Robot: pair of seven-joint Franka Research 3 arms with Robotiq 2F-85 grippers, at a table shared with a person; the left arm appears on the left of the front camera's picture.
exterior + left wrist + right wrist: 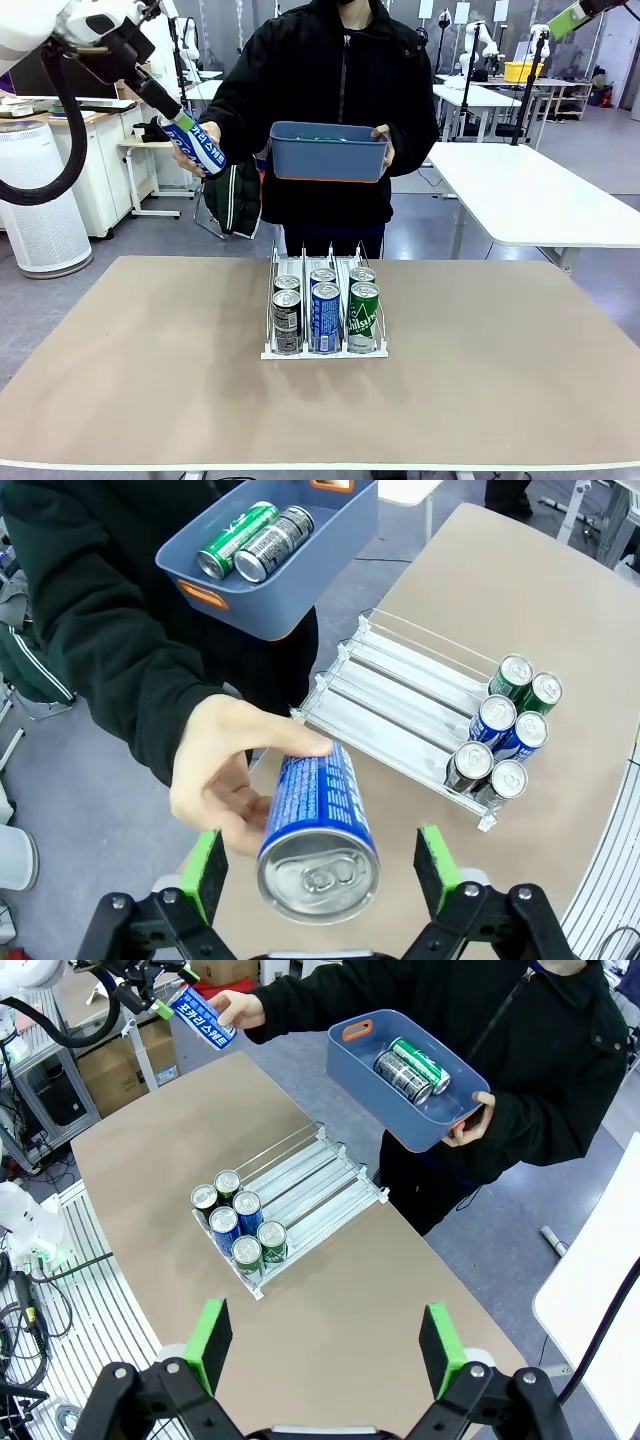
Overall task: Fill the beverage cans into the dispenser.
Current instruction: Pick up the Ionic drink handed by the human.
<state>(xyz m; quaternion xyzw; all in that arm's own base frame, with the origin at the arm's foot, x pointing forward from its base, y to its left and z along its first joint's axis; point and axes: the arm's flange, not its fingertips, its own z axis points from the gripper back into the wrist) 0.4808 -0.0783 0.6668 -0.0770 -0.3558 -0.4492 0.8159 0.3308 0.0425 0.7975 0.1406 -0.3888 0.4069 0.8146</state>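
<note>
A person's hand (225, 780) holds a blue beverage can (318, 845) with white lettering between the green pads (205, 875) of my left gripper (320, 868). The jaws stand open, with a gap on each side of the can. In the front view this can (203, 147) and my left gripper (183, 128) are high at the left, off the table. The white dispenser (325, 352) stands mid-table with several cans at its front: dark (287, 320), blue (326, 315), green (363, 315). My right gripper (325, 1345) hangs open high above the table, holding nothing.
The person's other hand holds a blue tub (328, 160) above the far table edge. In it lie a green can (235, 540) and a dark can (275, 542). The rear parts of the dispenser lanes (400, 705) are bare.
</note>
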